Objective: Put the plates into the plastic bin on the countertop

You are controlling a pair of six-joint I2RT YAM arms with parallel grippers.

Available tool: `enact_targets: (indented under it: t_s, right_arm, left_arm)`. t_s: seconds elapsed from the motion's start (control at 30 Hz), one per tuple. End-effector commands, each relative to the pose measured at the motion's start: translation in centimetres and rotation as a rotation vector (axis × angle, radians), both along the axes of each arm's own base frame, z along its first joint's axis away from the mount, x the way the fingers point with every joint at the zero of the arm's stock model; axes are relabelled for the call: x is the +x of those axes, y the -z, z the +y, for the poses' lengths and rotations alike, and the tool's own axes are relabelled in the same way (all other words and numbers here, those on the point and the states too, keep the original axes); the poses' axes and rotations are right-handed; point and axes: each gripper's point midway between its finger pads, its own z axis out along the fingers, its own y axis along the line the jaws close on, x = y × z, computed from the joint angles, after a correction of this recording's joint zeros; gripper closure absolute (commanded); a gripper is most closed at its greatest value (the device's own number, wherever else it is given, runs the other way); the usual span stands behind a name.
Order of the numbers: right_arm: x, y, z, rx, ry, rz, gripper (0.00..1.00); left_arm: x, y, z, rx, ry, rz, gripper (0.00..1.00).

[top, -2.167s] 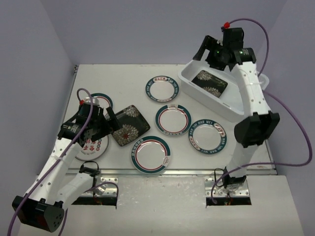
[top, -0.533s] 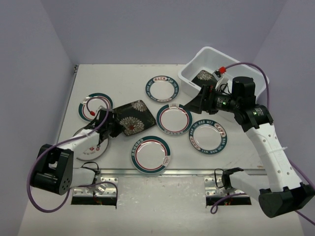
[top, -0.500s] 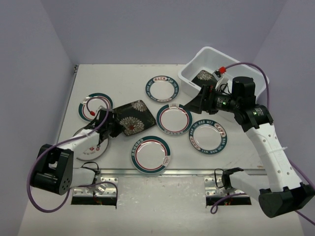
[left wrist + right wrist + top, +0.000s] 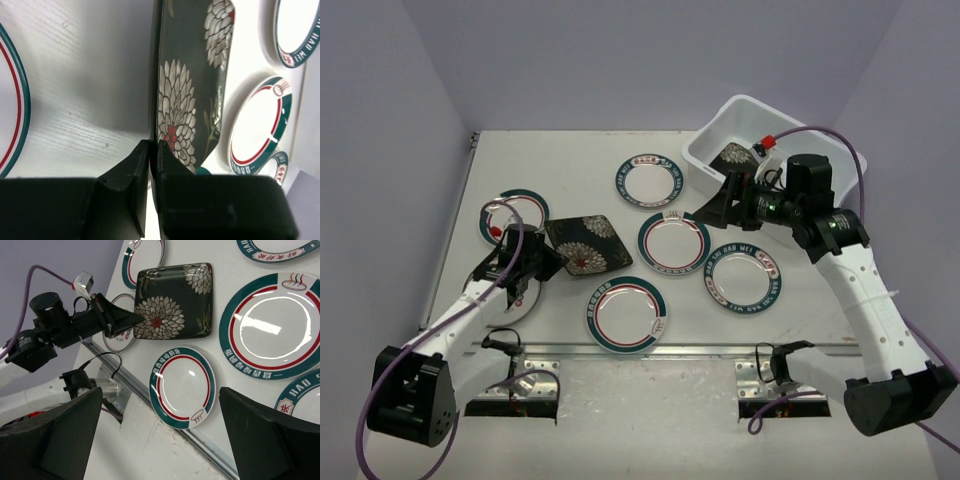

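A square black plate with white flowers (image 4: 585, 243) (image 4: 190, 90) (image 4: 175, 302) lies left of centre on the countertop (image 4: 570, 160). My left gripper (image 4: 537, 262) (image 4: 152, 150) (image 4: 125, 317) is shut on its left edge. A second black plate (image 4: 732, 157) lies inside the plastic bin (image 4: 698, 160) at the back right. Several round teal-rimmed plates lie around, among them one at the front (image 4: 626, 314) (image 4: 182, 392) and one in the middle (image 4: 672, 242). My right gripper (image 4: 715, 205) (image 4: 160, 407) hangs open above the middle plates, holding nothing.
More round plates lie at the back (image 4: 648, 181), right (image 4: 743, 278) and far left (image 4: 513, 215). Another (image 4: 505, 297) lies partly under my left arm. A metal rail (image 4: 700, 350) runs along the front edge. Purple cables trail from both arms.
My left gripper has shut on the black plate's edge and drawn it slightly to the left. The right arm has come away from the bin and now hangs over the middle plates.
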Motion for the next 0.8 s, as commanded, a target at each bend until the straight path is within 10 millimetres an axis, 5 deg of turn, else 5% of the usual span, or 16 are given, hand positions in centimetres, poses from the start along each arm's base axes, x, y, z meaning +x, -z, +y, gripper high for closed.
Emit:
enact_targets:
  t_s: [0.0,0.27,0.5,0.67,0.77]
  right_arm:
    - [0.9,0.3,0.5,0.003,-0.036,0.004,0.01]
    - [3.4,2.7,2.2,0.042,-0.098,0.114,0.01]
    - [6.3,5.6,3.8,0.058,-0.116,0.231,0.02]
    - [6.5,6.0,6.1,0.094,-0.161,0.262,0.07]
    - [6.8,5.9,6.9,0.123,-0.174,0.269,0.2]
  left_arm:
    - [2.5,-9.3,-1.6,-0.151,0.011,-0.274,1.0]
    - [1.8,-14.3,-2.9,-0.191,0.101,-0.356,1.0]
    - [1.0,-20.5,-7.0,-0.349,0.351,-0.558,1.0]
    - [0.7,-23.2,-9.1,-0.448,0.483,-0.651,1.0]
    - [0.6,-25.1,-10.0,-0.497,0.534,-0.722,1.0]
